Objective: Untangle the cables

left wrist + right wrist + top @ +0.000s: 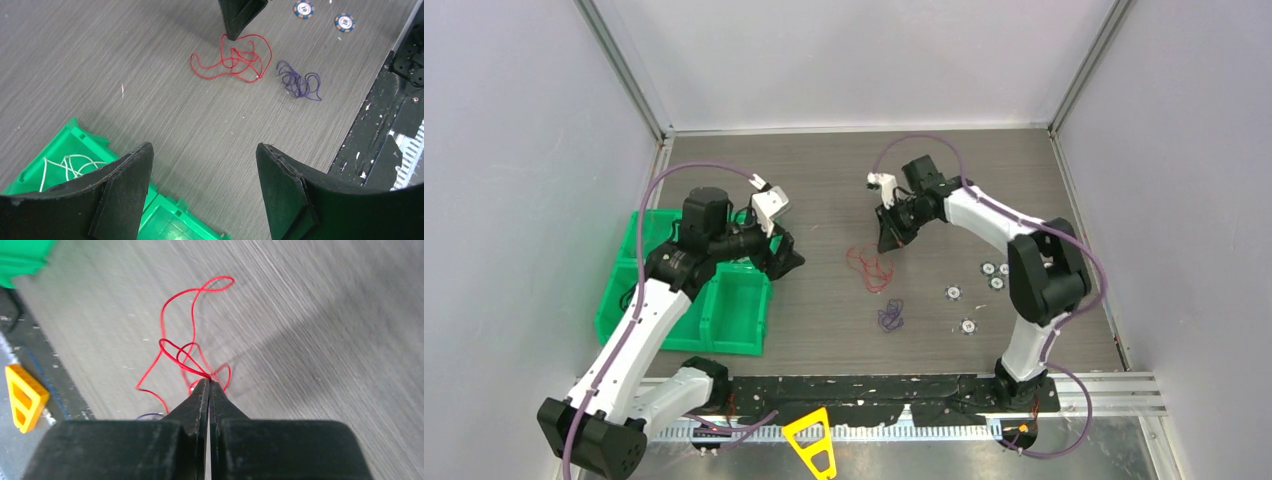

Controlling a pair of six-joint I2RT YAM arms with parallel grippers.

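The right pincer (pixel 208 382) is seen pressed together, with a strand of the red cable (pixel 182 357) pinched at its very tips. The rest of that cable is spread in loose loops on the grey worktop (pixel 824 190), near the middle of the top view. In the left wrist view the same pincer tip is met at the upper edge of the red loops.

The purple cable (pixel 891 317) is laid as a small separate coil just below and right of the red one, apart from it. A white cable (pixel 67 165) is found inside the green bin (pixel 90 142) at the lower left.

The left pincer (pixel 204 147) is held spread wide over the bin's edge, with nothing between its fingers. Small round discs (pixel 953 292) are scattered to the right of the cables.
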